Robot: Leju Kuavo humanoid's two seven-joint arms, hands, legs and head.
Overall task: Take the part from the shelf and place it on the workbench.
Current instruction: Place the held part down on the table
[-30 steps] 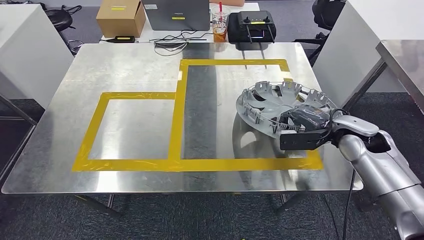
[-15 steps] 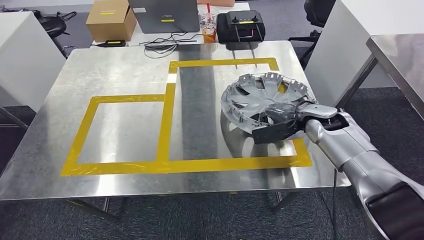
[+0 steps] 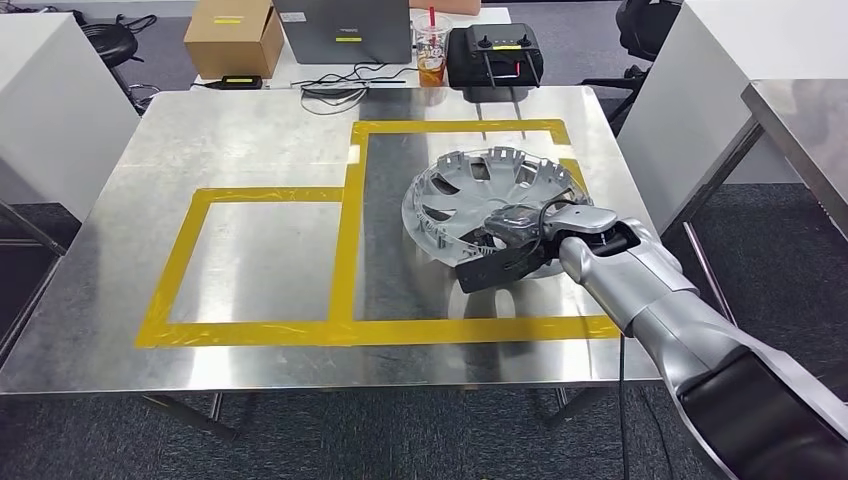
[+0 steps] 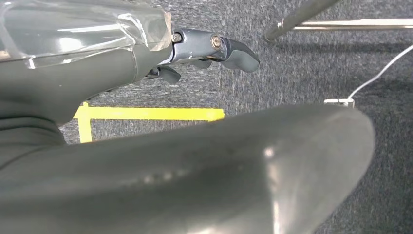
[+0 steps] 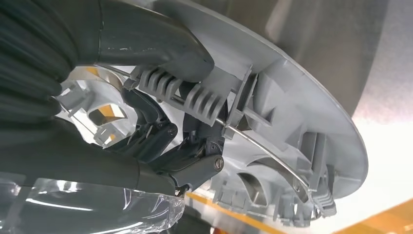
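— Right hand [image 3: 515,240]: what is it doing?
— Its fingers [image 5: 160,141] reach through the spokes and the thumb presses the rim, gripping a grey plastic wheel cover [image 3: 480,190]. That part is tilted over the metal workbench [image 3: 250,140], inside the larger rectangle of yellow tape [image 3: 345,240].

— What else is around?
— Beyond the far edge, a second table carries a cardboard box [image 3: 235,35], a laptop [image 3: 345,30], an iced drink [image 3: 432,55] and a black controller [image 3: 495,50]. Grey carpet covers the floor.

— And the left hand [image 4: 214,48]?
— Hanging over the carpet, holding nothing, fingers loosely curled.
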